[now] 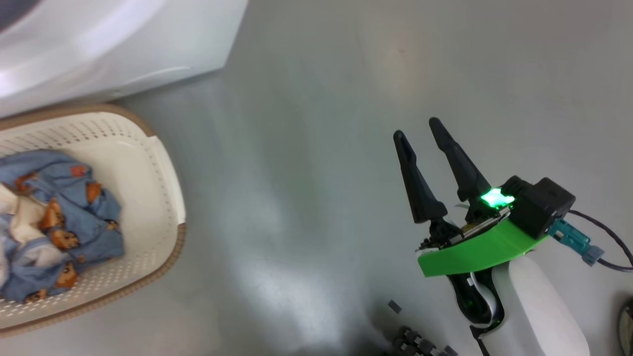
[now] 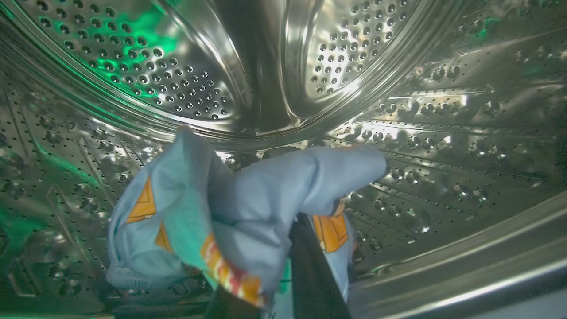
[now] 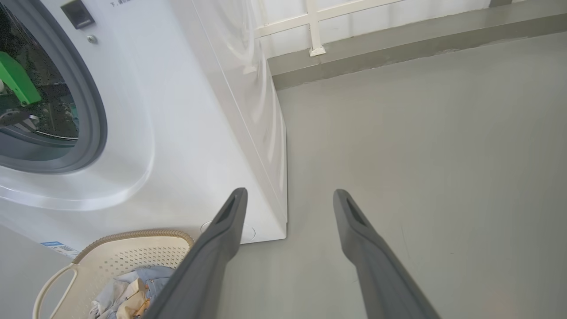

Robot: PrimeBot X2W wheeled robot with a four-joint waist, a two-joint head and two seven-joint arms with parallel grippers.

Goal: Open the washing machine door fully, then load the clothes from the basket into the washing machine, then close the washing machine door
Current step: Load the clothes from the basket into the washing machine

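Observation:
Inside the steel drum [image 2: 421,133] of the washing machine [image 3: 186,110], my left gripper [image 2: 277,230] is shut on a light blue garment [image 2: 248,195] with orange prints, which drapes over its fingers. Its green wrist part [image 3: 15,77] shows through the open porthole; the washing machine door is out of view. The cream basket [image 1: 148,198] sits on the floor before the machine [image 1: 123,44] and holds more clothes [image 1: 74,212]. Off to the right, my right gripper [image 1: 417,128] hangs open and empty above bare floor. In its own view the right gripper [image 3: 290,193] points past the basket [image 3: 133,252].
A grey kerb with a white railing [image 3: 398,44] runs behind the machine. Grey floor [image 1: 296,173] spreads right of the basket. A dark cable [image 1: 603,232] trails from my right wrist. Dark parts of my base [image 1: 420,343] show at the bottom edge.

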